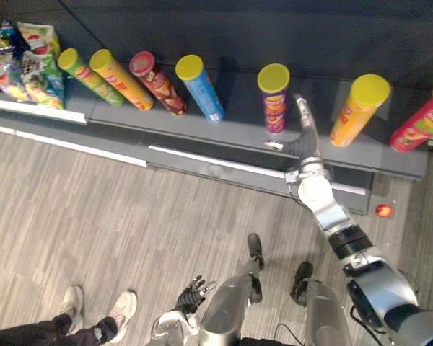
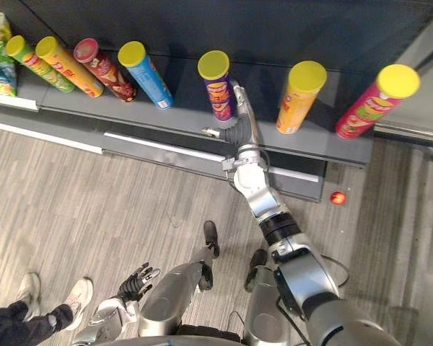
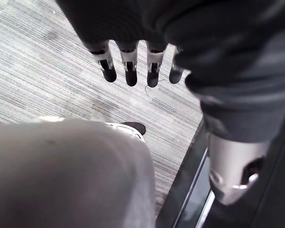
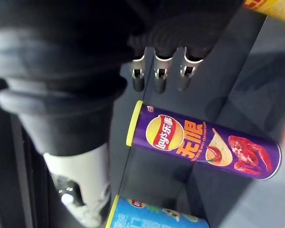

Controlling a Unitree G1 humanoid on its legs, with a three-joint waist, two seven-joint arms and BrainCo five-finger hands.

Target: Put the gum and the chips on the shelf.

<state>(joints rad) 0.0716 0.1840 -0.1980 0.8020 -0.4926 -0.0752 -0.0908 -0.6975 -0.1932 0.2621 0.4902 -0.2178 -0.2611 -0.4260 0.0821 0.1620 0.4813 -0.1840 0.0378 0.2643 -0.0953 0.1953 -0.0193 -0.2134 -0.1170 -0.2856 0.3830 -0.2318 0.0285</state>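
A purple chips can (image 1: 274, 101) with a yellow lid stands upright on the dark shelf (image 1: 238, 133). My right hand (image 1: 304, 135) reaches over the shelf just right of that can, fingers straight and open, holding nothing. In the right wrist view the fingertips (image 4: 160, 76) sit a small gap away from the purple can (image 4: 204, 147). A small red round object (image 1: 383, 210) lies on the floor below the shelf's right end. My left hand (image 1: 192, 294) hangs low by my side, fingers (image 3: 130, 66) relaxed and empty.
Several more chips cans stand along the shelf: green (image 1: 86, 76), orange (image 1: 120, 79), red (image 1: 157, 83), blue (image 1: 200, 88), yellow-orange (image 1: 359, 108), pink (image 1: 422, 122). Snack bags (image 1: 25, 61) pile at the far left. A person's shoes (image 1: 94, 310) show at lower left.
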